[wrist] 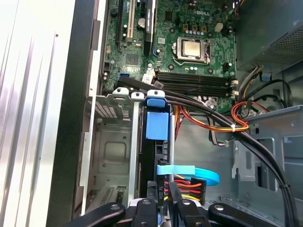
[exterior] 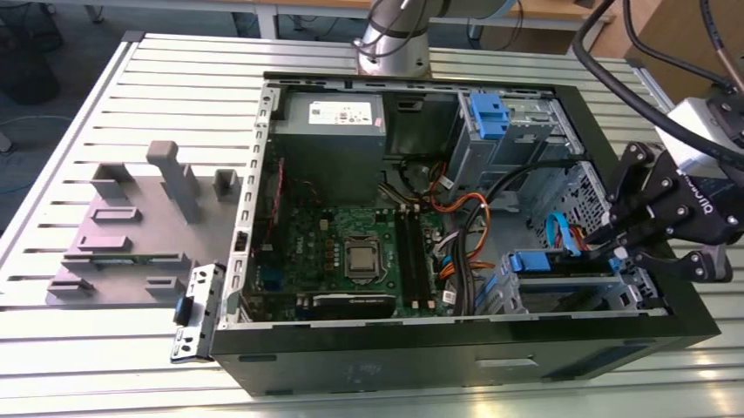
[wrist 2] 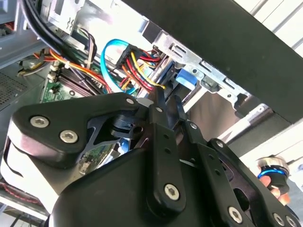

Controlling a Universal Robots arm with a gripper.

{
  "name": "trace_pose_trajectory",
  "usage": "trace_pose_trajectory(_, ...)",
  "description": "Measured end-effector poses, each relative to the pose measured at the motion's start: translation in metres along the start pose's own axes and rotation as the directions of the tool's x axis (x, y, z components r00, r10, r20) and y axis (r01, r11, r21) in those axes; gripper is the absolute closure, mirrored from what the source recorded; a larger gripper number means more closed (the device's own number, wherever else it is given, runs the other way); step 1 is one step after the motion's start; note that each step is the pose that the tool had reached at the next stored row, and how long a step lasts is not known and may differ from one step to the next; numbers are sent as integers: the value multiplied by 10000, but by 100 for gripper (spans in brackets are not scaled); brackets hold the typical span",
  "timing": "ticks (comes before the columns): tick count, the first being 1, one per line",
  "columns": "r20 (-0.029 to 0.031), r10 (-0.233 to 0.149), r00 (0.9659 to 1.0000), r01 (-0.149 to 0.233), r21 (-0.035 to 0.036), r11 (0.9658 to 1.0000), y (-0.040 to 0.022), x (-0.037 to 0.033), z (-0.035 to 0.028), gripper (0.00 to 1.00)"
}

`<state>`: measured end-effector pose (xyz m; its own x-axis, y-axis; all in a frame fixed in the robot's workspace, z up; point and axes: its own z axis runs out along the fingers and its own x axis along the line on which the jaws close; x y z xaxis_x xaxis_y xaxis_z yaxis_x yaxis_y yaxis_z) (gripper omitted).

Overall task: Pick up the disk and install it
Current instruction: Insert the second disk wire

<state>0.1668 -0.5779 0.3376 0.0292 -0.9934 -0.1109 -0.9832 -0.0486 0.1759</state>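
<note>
The disk (wrist: 156,126) stands on edge in the lower drive cage (exterior: 570,292) at the near right corner of the open computer case (exterior: 407,348); its blue carrier (exterior: 541,261) faces the motherboard. In the first wrist view my black gripper (wrist: 162,188) sits at the disk's cable end, one finger on each side of its thin body, part open. The second wrist view has the fingertips (wrist 2: 159,101) close together, pointing at the blue carrier (wrist 2: 185,78) under the case wall. My gripper (exterior: 609,251) reaches in over the case's right wall.
Orange, red and yellow power wires (wrist: 213,125) and a blue data cable (wrist: 189,171) hang close beside the disk. Thick black cables (wrist: 265,156) cross the cage. The motherboard (exterior: 348,252), the grey power supply (exterior: 331,131) and an upper blue-latched cage (exterior: 489,117) fill the case. A grey fixture (exterior: 139,226) lies at the exterior view's left.
</note>
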Motion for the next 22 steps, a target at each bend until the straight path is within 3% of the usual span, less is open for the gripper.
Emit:
trace_pose_trajectory(7,2,0,10000,0,0,10000,3,-13,-17,78)
trace_pose_trajectory(9,-1,0,10000,0,1,10000,3,-14,-19,89)
trace_pose_trajectory(10,0,0,10000,0,0,10000,3,-14,-21,89)
trace_pose_trajectory(13,1,-2,10000,2,0,10000,13,-20,-72,89)
trace_pose_trajectory(18,15,-5,10000,5,0,10000,38,-36,-215,89)
trace_pose_trajectory(22,35,-8,10000,8,1,10000,40,-38,-227,89)
